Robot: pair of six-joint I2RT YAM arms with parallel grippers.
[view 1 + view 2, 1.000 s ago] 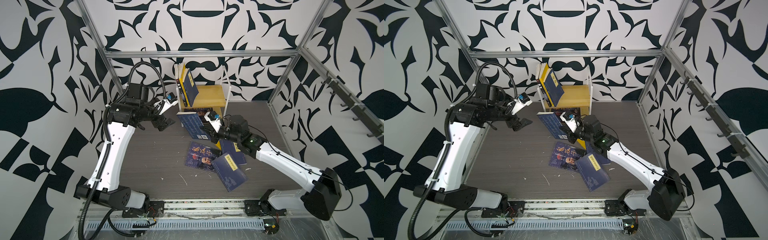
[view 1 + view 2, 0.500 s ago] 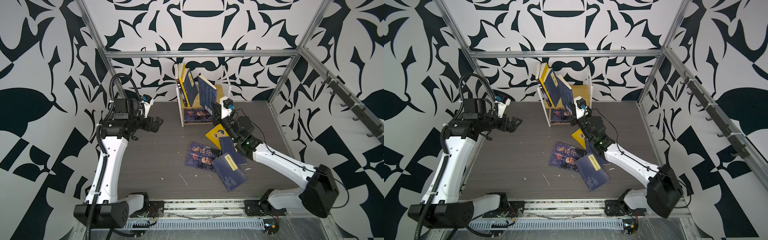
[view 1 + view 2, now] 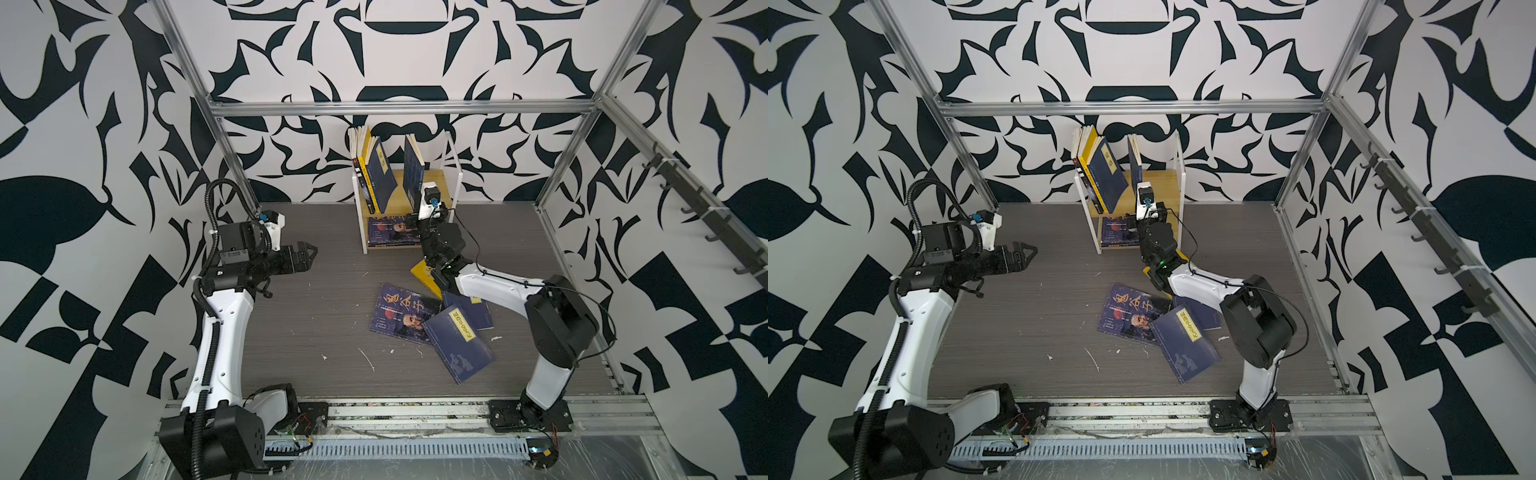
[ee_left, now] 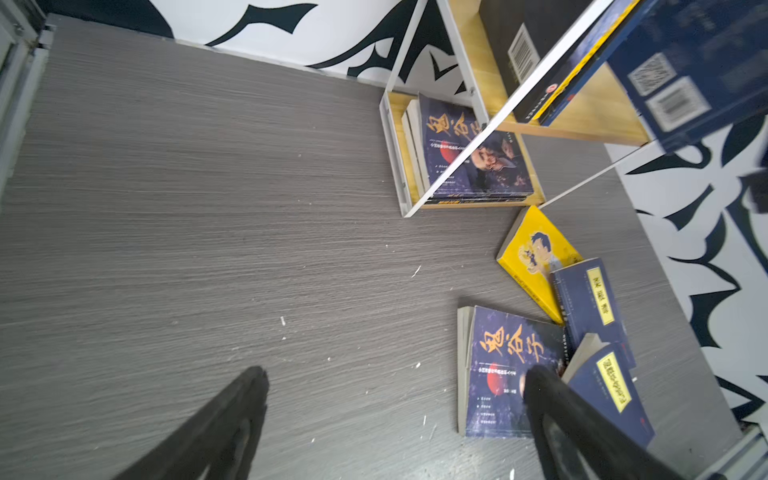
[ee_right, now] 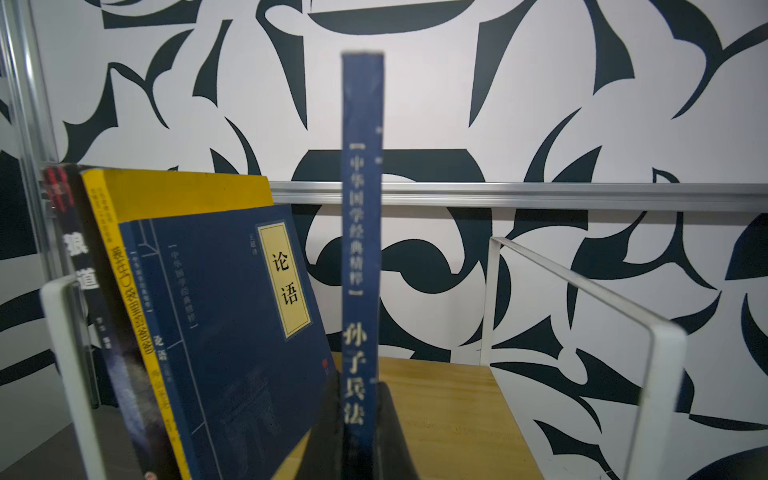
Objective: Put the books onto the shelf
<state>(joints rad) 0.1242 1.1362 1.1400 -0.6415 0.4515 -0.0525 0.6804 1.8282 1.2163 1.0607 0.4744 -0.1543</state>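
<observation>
Left wrist view: left claw (image 4: pixel 395 374) is wide open and empty, hovering over the bare surface (image 4: pixel 208 208) on the left, well apart from any book.

Near right on the surface are four loose books in an overlapping heap. The navy strip book (image 3: pixel 459 347) is nearest and lies partly on the calligraphy portrait book (image 3: pixel 399 309). The second navy strip book (image 4: pixel 590 299) and the yellow cartoon book (image 4: pixel 536 257) are just beyond, half under the right arm in both top views.

Farther back, the shelf (image 5: pixel 457 399) stands by the far wall.
- Lower tier: a pile with another portrait book (image 4: pixel 469 153) on top.
- Upper tier: a leaning stack (image 5: pixel 232 316) at the left end, tilted.

Right claw (image 5: pixel 359 432) is clamped on the lower spine of the held navy book (image 5: pixel 361 208). The book is upright over the upper board, about mid-tier, with a clear gap to the leaning stack. Cannot tell if its bottom edge touches the board.

Step in hand, my read: setting this book on the upper tier. To do it well:
- Lower it until the bottom edge sits flat on the board.
- Slide it left until the cover rests on the leaning stack, and only then let go.
- It is a thin paperback and will likely flop if released freestanding.
- Back the claw out straight toward the near side, clear of the white frame on the right.

Four books would remain on the surface.
</observation>
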